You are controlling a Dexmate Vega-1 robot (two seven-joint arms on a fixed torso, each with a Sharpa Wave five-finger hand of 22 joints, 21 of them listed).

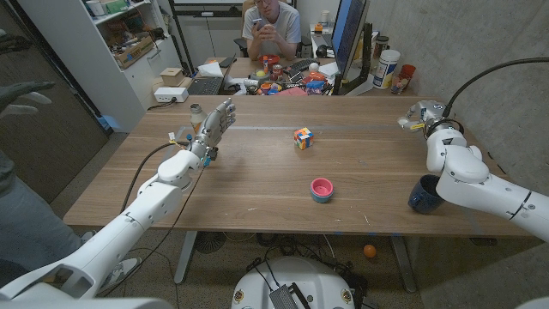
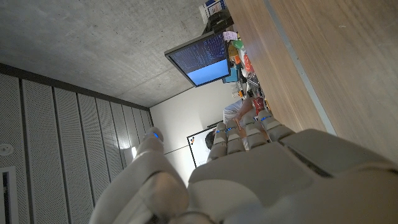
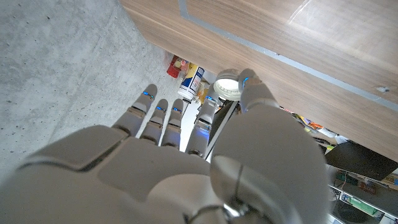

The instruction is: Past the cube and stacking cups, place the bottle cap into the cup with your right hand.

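My right hand [image 1: 419, 114] hovers over the table's far right corner. It pinches a white bottle cap [image 3: 227, 84] between thumb and a finger, the other fingers [image 3: 163, 118] stretched out. A dark blue cup [image 1: 425, 194] stands at the table's right front edge, partly hidden by my right forearm. The multicoloured cube [image 1: 303, 137] sits mid-table, and a pink stacking cup [image 1: 322, 189] stands nearer the front. My left hand [image 1: 214, 125] is raised over the table's left side, fingers apart, holding nothing.
A small bottle [image 1: 196, 112] stands just behind my left hand. Toys, a laptop and a monitor [image 1: 347, 34] crowd the far edge, where a person [image 1: 270, 26] sits with a phone. Another person's hand [image 1: 26, 96] shows at the left, by the shelves.
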